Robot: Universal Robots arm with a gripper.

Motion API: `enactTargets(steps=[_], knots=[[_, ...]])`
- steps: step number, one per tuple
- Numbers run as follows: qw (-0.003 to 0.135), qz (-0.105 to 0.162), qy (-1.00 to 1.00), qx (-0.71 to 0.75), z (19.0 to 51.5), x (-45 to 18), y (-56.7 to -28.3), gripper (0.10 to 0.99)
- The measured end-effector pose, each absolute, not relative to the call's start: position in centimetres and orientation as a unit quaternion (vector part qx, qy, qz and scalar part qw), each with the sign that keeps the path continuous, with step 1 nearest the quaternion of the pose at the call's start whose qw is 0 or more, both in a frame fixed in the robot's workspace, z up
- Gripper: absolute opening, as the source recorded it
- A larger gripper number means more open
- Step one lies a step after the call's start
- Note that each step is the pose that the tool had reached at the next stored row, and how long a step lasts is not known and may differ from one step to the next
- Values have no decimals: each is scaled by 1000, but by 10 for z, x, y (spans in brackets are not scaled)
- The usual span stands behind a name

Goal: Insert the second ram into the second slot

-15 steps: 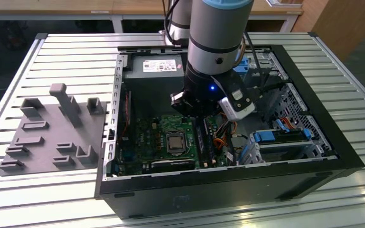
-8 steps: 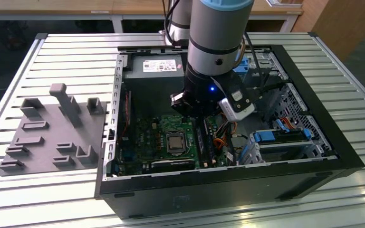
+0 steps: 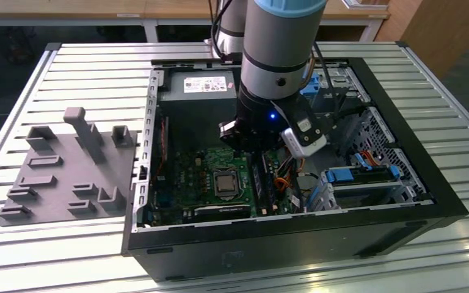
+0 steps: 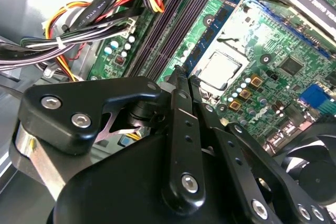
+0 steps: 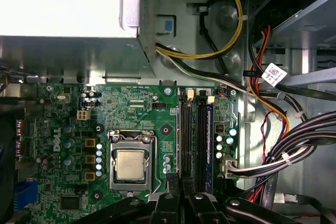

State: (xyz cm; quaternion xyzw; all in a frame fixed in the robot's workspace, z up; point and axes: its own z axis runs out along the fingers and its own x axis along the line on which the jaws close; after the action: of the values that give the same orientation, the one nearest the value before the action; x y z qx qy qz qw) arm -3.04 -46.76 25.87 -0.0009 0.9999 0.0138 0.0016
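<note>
motherboard (image 5: 136, 114), perhaps four slots (image 5: 193, 129), one hand (image 5: 178, 178)

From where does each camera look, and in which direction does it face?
Exterior view: off the arm, high up, looking down into the open case; the arm shows.
First wrist view: on the wrist, facing the motherboard squarely; the gripper shows.
Second wrist view: on the wrist, looking slantwise past the gripper at the motherboard.
Both wrist views share the CPU socket and RAM slots.
</note>
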Motion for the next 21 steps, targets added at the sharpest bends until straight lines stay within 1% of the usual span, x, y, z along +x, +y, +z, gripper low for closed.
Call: enactTargets(steps=[21], knots=[[2,14,1000,-1,254,-30,-471,133]])
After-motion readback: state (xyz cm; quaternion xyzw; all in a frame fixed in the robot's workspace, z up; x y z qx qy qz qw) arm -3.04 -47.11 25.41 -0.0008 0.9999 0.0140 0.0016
